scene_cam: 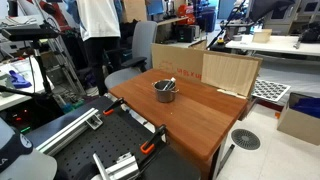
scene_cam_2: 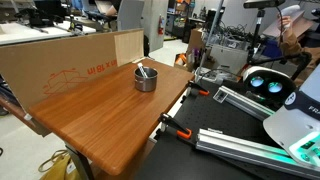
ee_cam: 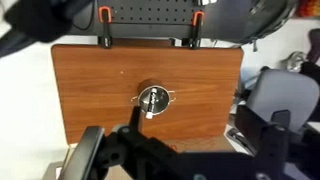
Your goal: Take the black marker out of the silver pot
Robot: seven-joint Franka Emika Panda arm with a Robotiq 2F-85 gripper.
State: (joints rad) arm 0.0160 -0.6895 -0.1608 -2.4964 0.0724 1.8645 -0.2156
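Observation:
The silver pot [scene_cam: 165, 92] stands on the wooden table [scene_cam: 190, 115], about midway between its cardboard-side and clamped edges. It also shows in an exterior view [scene_cam_2: 146, 80] and in the wrist view [ee_cam: 154, 100]. The black marker [ee_cam: 152, 103] lies slanted inside the pot, with its light-tipped end resting on the rim [scene_cam_2: 143, 71]. My gripper [ee_cam: 195, 115] shows only in the wrist view. It hangs high above the table, open and empty, and the pot sits below near its left finger.
Large cardboard sheets [scene_cam: 230, 72] [scene_cam_2: 70, 65] stand along one table edge behind the pot. Orange clamps [ee_cam: 105, 15] hold the opposite edge to a black perforated base. An office chair [scene_cam: 135, 50] and a person [scene_cam: 98, 30] are beyond the table.

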